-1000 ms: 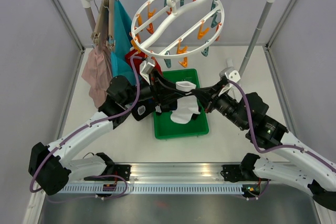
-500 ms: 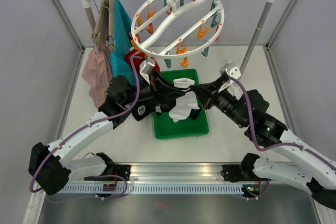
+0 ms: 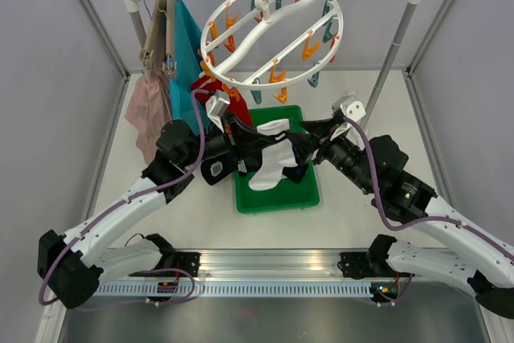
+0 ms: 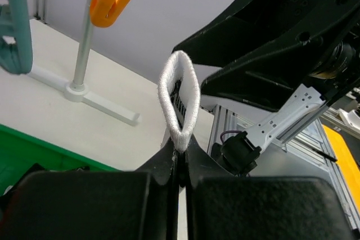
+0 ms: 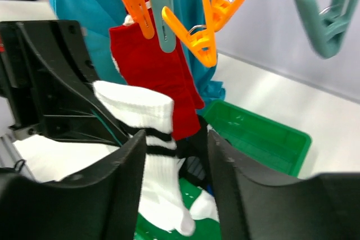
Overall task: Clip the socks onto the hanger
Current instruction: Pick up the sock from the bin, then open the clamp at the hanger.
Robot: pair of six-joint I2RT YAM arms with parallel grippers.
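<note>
White ribbed cuff of the sock sits pinched in the left gripper, fingers clenched on it, foot dangling over the green tray below the hanger. The right gripper stands parted, grasping nothing. Best to lift the cuff edge squarely into a free orange clip, keeping it taut. No writing is legible.

I see the hanger: white ring, orange/teal clips, hung tilted. Red sock clipped at its low left rim, hanging straight. White sock w/ black stripes just below hanger, cuff up, toe dangling.
</note>
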